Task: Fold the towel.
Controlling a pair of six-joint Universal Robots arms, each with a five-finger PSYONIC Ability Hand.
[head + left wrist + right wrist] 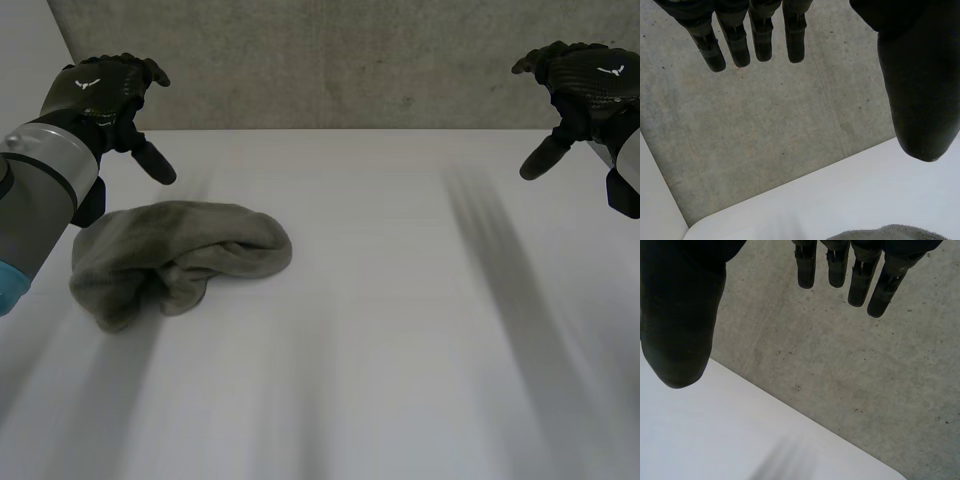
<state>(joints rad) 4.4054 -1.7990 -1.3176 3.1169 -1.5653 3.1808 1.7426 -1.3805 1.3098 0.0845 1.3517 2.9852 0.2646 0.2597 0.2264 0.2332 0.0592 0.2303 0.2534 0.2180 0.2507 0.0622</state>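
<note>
The towel [180, 258] lies bunched; the left hand [105, 90] near it and the right hand [585, 85] well apart from it are held relaxed, empty; hidden layers could be grabbed together.

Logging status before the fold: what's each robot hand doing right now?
Left robot hand: open, holding nothing.
Right robot hand: open, holding nothing.
</note>
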